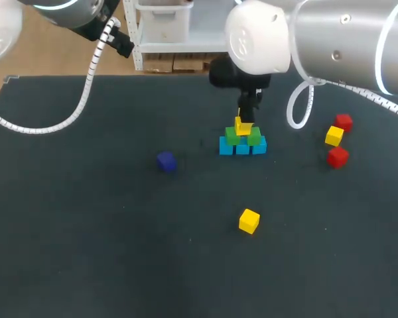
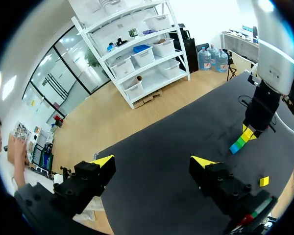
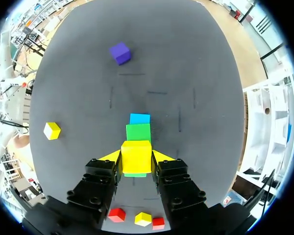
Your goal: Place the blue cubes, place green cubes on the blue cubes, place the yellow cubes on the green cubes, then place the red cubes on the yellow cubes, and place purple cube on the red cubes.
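The right gripper [image 3: 137,157] is clenched on a yellow cube [image 3: 136,151], centred over the seam between the two green cubes [image 1: 243,138] that sit on the row of blue cubes [image 1: 243,147]. Whether it already rests on them cannot be told, and the remaining move appears to be straight down. The left gripper [image 2: 152,164], fingers spread and empty, stands well apart from them.

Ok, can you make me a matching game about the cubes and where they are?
Things:
1. purple cube
2. blue cubes
3. top yellow cube
4. left tool

Places or states:
A. held between the fingers of the right tool
B. open, holding nothing
C. bottom row, under the green cubes
D. lying alone on the table

Pairs: 1-D, 2-C, 3-A, 4-B.
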Robot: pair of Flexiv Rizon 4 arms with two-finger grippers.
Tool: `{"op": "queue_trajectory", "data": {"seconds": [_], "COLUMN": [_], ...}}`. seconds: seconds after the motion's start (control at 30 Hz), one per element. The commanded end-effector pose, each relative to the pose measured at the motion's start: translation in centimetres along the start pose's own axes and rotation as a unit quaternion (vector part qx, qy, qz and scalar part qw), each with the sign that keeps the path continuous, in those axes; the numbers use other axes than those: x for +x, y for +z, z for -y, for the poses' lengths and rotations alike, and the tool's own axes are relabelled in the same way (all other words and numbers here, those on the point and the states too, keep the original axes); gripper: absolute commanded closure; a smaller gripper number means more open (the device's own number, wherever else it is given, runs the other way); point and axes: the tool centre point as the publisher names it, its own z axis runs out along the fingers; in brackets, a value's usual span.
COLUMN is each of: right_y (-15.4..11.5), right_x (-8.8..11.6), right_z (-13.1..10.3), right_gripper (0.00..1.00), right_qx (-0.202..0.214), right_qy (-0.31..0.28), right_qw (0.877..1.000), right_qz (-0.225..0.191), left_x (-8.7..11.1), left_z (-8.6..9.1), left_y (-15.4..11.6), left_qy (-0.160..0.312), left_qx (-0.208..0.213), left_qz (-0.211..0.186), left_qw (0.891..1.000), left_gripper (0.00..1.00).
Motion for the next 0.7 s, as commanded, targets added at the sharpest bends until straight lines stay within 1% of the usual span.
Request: {"op": "queue_trajectory", "data": {"seconds": [0.03, 0.13, 0.3, 0.5, 0.6, 0.63, 0.7], "right_y": [-0.1, -0.27, -0.21, 0.05, 0.1, 0.11, 0.13], "right_x": [0.16, 0.18, 0.16, 0.07, 0.08, 0.08, 0.09], "right_z": [-0.26, -0.42, -0.57, -0.63, -0.63, -0.63, -0.64], "right_gripper": [0.96, 0.99, 1.0, 0.96, 0.92, 0.81, 0.74], "right_qx": [0.002, 0.004, 0.003, 0.001, 0.001, 0.001, 0.002], "right_qy": [0.0, 0.0, 0.0, 0.0, 0.0, 0.001, 0.001], "right_qw": [1.0, 1.0, 1.0, 1.0, 1.0, 1.0, 1.0], "right_qz": [0.002, 0.001, 0.001, 0.003, 0.003, 0.003, 0.004], "left_x": [0.05, 0.05, 0.05, 0.05, 0.05, 0.05, 0.05], "left_z": [-0.04, -0.04, -0.04, -0.04, -0.04, -0.04, -0.04], "left_y": [0.0, 0.0, 0.0, 0.0, 0.0, 0.0, 0.0], "left_qy": [0.0, 0.0, 0.0, 0.0, 0.0, 0.0, 0.0], "left_qx": [0.0, 0.0, 0.0, 0.0, 0.0, 0.0, 0.0], "left_qz": [0.0, 0.0, 0.0, 0.0, 0.0, 0.0, 0.0], "left_qw": [1.0, 1.0, 1.0, 1.0, 1.0, 1.0, 1.0], "left_gripper": [0.0, 0.0, 0.0, 0.0, 0.0, 0.0, 0.0]}}
